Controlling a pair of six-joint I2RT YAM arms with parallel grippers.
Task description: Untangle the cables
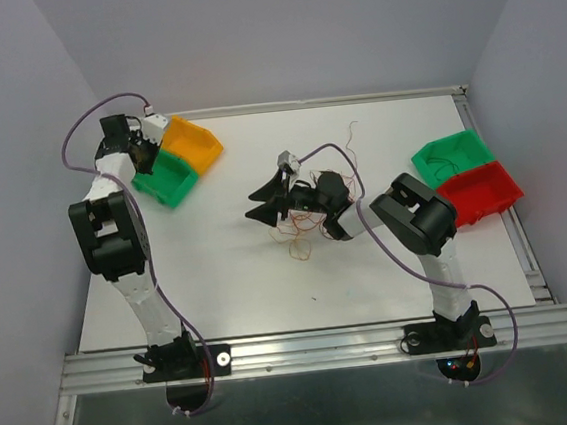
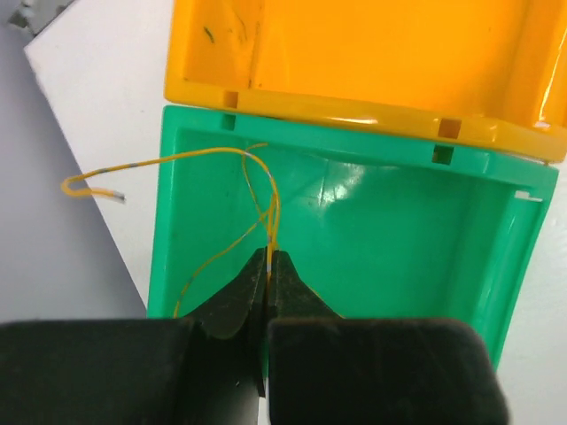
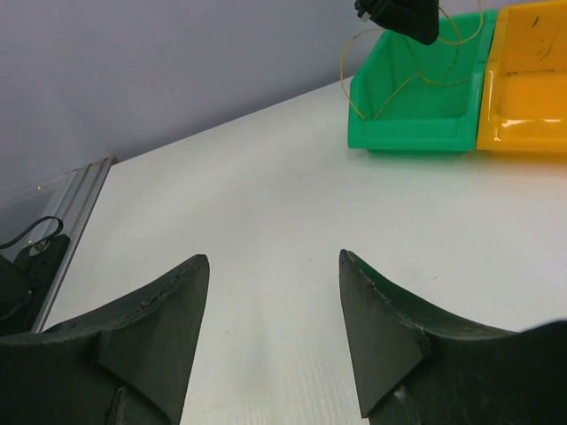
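**One yellow wire [image 2: 252, 152] clamped in L claw [image 2: 268, 264]; R claw [image 3: 273, 261] open**

L claw (wrist cam): fingers pressed together, tips pinching the yellow wire. From the tips the wire rose ahead of the claw, arched over the green bin [image 2: 168, 221], then ran off to the claw's left across the bin's rim, w/ its free end past that rim. A second strand dropped back down-left beside the tips. The green bin lay directly beneath the claw; the orange bin [image 2: 354, 111] sat just beyond it, walls touching.

R claw (wrist cam): fingers spread wide, held over the white table [image 3: 266, 177]. Overhead cam: cable tangle [image 1: 301, 233] lay on the table close beside the claw's body, behind the fingertips. It was a loose heap of thin reddish strands. Contact btwn tangle & claw could not be told. A red bin [image 1: 478, 194] stood well behind the R claw.
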